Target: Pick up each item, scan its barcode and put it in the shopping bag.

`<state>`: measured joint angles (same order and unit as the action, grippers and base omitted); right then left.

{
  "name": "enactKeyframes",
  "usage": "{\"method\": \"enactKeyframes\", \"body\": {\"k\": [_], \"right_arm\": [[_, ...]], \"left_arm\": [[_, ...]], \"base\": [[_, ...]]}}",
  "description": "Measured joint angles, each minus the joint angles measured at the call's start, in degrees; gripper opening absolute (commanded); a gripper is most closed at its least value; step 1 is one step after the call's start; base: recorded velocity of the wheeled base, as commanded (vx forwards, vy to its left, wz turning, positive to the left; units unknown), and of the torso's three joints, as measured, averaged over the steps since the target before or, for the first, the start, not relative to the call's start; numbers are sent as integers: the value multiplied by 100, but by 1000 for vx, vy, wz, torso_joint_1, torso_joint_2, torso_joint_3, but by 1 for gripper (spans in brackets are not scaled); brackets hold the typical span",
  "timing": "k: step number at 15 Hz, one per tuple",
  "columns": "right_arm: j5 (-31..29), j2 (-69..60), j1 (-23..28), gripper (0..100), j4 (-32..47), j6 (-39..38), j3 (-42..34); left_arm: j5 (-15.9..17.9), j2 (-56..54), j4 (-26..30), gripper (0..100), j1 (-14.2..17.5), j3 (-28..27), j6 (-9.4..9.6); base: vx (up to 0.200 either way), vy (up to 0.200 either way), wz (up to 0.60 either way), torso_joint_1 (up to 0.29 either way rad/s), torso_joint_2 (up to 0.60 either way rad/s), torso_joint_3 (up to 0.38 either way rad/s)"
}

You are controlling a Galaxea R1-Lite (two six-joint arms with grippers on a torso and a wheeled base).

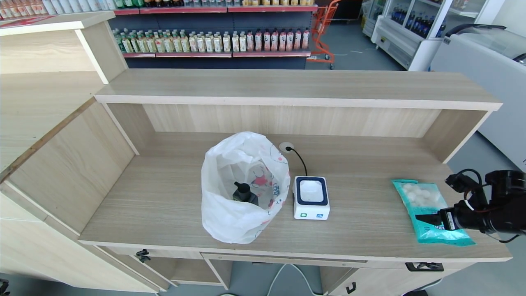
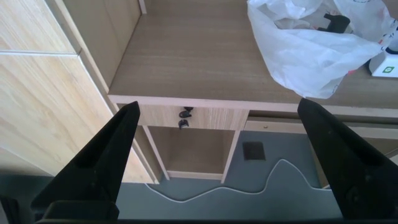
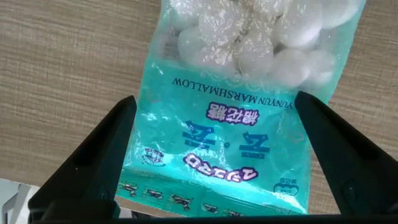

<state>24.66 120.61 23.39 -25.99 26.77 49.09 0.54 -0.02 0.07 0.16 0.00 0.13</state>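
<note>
A teal marshmallow bag (image 1: 429, 211) lies flat at the counter's right end. My right gripper (image 1: 425, 219) is over the bag's near end. In the right wrist view that gripper (image 3: 216, 106) is open, one finger on each side of the marshmallow bag (image 3: 236, 124). The white shopping bag (image 1: 242, 189) stands open at mid-counter with a black bottle (image 1: 245, 193) inside. Right of it sits the white barcode scanner (image 1: 311, 196). My left gripper (image 2: 219, 107) is open and holds nothing, in front of and above the counter's edge, left of the shopping bag (image 2: 311, 43).
The scanner's black cable runs back to a grommet (image 1: 286, 146). A raised shelf (image 1: 287, 88) and side walls enclose the counter at the back, left and right. A drawer lock (image 2: 185, 115) sits under the front edge. Bare counter lies between scanner and marshmallow bag.
</note>
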Motion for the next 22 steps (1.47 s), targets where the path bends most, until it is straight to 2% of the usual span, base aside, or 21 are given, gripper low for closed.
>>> {"method": "enactKeyframes", "body": {"k": [7,8,11,16,19,22], "right_arm": [[-23,343,-39,100,-20,530,210],[-22,361,-30,0,-28,536,232],[-389,394,-22,0,-39,566,241],[-472,354,-16,0,-78,805,217],[-477,185,15,0,-346,1965,239],[-436,-245,39,0,-690,2449,121]], "left_arm": [[0,0,2,100,0,0,-2],[0,0,2,100,0,0,0],[0,0,2,100,0,0,2],[0,0,0,100,0,0,-2],[0,0,2,100,0,0,-2],[0,0,2,100,0,0,0]], "base": [[0,0,0,0,0,0],[0,0,0,0,0,0],[0,0,0,0,0,0],[0,0,0,0,0,0],[0,0,0,0,0,0],[0,0,0,0,0,0]]}}
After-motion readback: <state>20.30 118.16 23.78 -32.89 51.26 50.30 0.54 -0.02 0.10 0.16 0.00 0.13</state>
